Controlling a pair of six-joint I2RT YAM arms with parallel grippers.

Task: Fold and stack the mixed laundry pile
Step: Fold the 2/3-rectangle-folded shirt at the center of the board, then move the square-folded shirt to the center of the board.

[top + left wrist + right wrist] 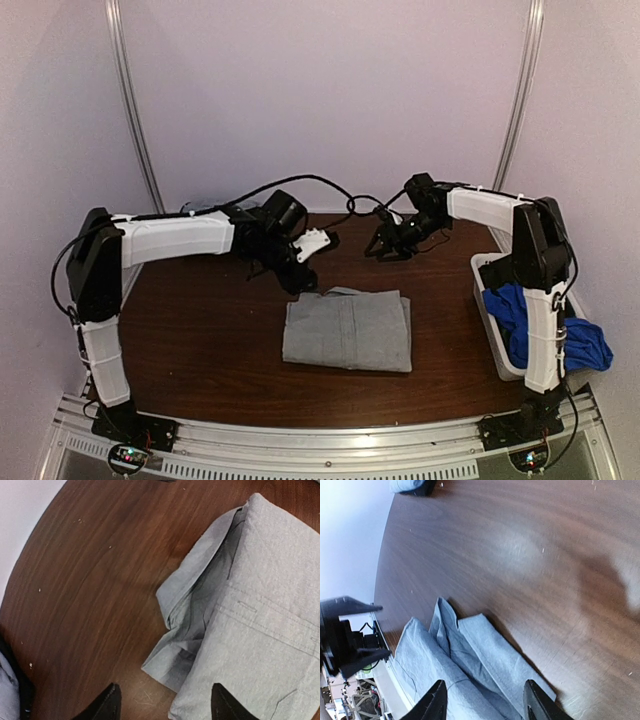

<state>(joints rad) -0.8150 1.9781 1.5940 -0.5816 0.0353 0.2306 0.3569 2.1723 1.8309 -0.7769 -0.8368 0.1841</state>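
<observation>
The light grey woven cotton garment (347,330) lay folded into a flat, nearly square packet on the middle of the dark brown wood-grain table (200,330). Its top face was smooth, with rows of straight stitching and a seamed band running across it. At the far-left corner the fold was less tidy: thinner, softer layers spilled out from under the top panel in creased flaps (190,630) and rested on the bare wood.

My left gripper (297,272) hung over that loose far corner, above the cloth and not touching it. In its wrist view my two black tapered fingertips (107,706) stood apart with nothing held between them, one over wood and one over the grey fabric. My right gripper (390,246) was raised above the far part of the table, behind the packet and well apart from it. Its dark fingertips (436,702) were likewise spread and empty, with the layered edges of the grey garment (465,665) below them.

At the right edge of the table stood the white rectangular plastic bin (487,318). A crumpled royal-blue cloth piece (520,312) filled it and drooped limply over its outer rim.
</observation>
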